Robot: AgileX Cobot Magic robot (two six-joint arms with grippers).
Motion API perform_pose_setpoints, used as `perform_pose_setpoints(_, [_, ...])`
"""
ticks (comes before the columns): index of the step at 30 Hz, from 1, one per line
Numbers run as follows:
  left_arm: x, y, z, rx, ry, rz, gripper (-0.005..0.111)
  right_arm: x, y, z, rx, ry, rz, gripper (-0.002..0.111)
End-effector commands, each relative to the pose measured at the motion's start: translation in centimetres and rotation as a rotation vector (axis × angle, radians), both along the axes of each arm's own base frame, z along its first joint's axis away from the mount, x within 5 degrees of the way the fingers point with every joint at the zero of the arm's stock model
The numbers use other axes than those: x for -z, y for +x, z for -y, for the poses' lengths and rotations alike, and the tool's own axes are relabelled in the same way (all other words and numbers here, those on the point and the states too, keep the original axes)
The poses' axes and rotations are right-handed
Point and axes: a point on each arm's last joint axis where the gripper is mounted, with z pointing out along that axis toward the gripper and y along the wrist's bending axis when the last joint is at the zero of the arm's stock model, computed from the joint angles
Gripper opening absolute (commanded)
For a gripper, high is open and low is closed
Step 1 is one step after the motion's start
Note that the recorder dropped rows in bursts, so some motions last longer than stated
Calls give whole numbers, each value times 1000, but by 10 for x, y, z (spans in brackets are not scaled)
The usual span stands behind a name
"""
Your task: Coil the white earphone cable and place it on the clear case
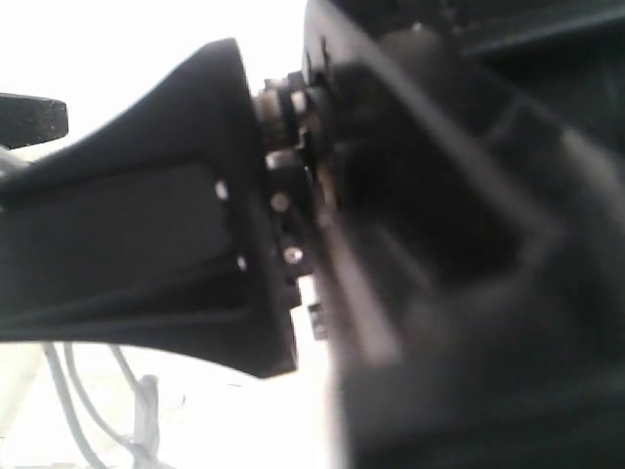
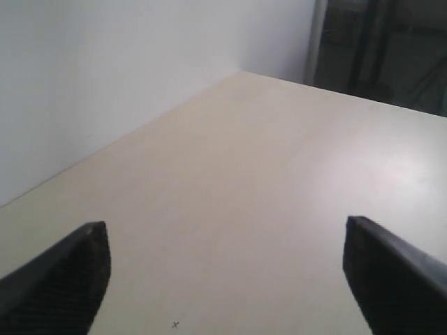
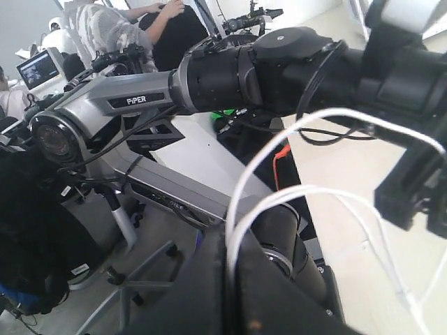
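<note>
In the right wrist view my right gripper [image 3: 232, 246] is shut on the white earphone cable [image 3: 260, 167], whose strands loop up out of the closed fingers and trail down toward the table. My left gripper [image 2: 227, 241] stands wide open over bare table, nothing between its fingers [image 2: 73, 272]. Thin whitish strands, perhaps the cable [image 1: 83, 410], show faintly at the lower left of the exterior view. The clear case is not seen in any view.
A dark arm body [image 1: 439, 244] fills most of the exterior view and hides the scene. The other arm [image 3: 279, 66] crosses the right wrist view, with the beige table [image 3: 356, 181] beyond. The table edge meets a white wall [image 2: 105, 77].
</note>
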Motion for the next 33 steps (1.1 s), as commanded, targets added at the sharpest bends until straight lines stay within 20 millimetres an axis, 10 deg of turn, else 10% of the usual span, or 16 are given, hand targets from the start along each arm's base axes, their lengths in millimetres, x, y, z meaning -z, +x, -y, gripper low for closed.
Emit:
perform_pose_setpoints(1, [1,-8,6,122,40,24,86,7,7,-8,14,-18,-15,0])
perform_pose_setpoints(17, [2,-32,7,241,195,71,86,16,25,-13,181,-74,-17,0])
perform_pose_setpoints(25, [-5,-36,0,111,171,67,54,20,30,-11,240,-123,-58,0])
perform_pose_setpoints(33, [-7,-31,-4,18,108,21,53,20,31,-11,251,-124,-56,0])
